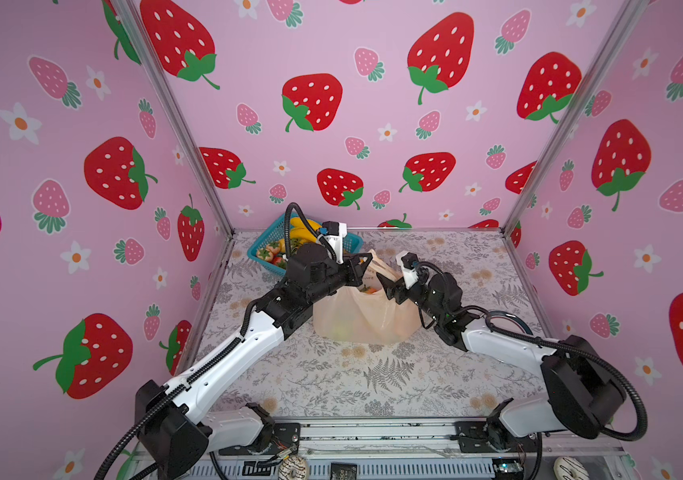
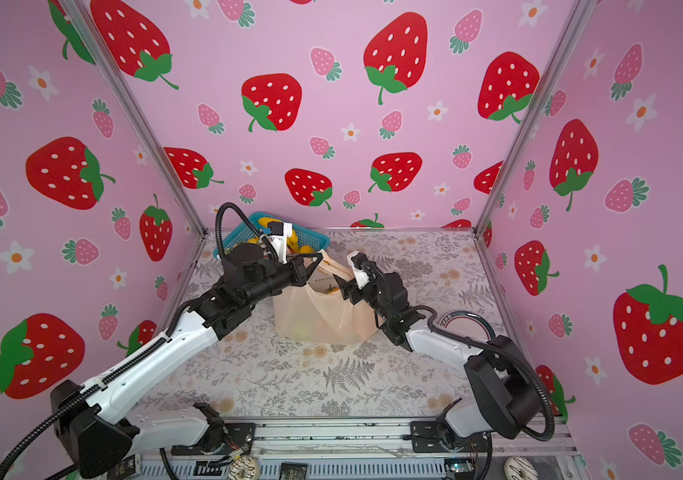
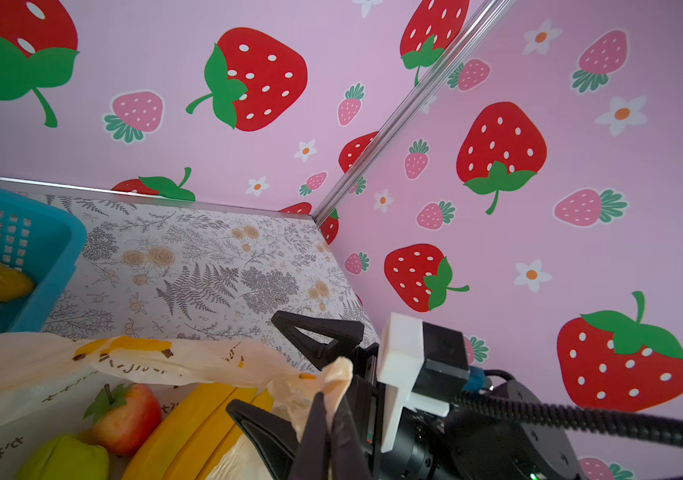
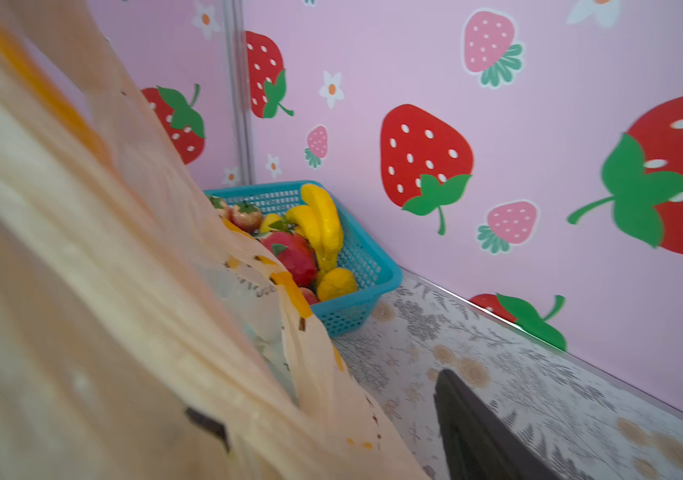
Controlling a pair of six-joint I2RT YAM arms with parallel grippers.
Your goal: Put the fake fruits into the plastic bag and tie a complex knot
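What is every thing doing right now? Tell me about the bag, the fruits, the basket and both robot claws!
plastic bag: standing up, mouth open, no knot yet.
fruits in the bag: lying inside; bananas, a red fruit and a green one show.
fruits in the basket: piled up, not bagged yet.
basket: upright, partly full.
left gripper: shut, pinching a handle of the plastic bag.
right gripper: open, at the bag's mouth.

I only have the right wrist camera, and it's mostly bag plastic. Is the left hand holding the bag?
Observer: Yes, the left hand is shut on one handle of the plastic bag.
Operator: What's inside it?
Observer: A banana bunch, a red apple-like fruit and a green fruit.
Operator: And the other arm?
Observer: The right hand is open, jaws wide apart, right beside that handle.
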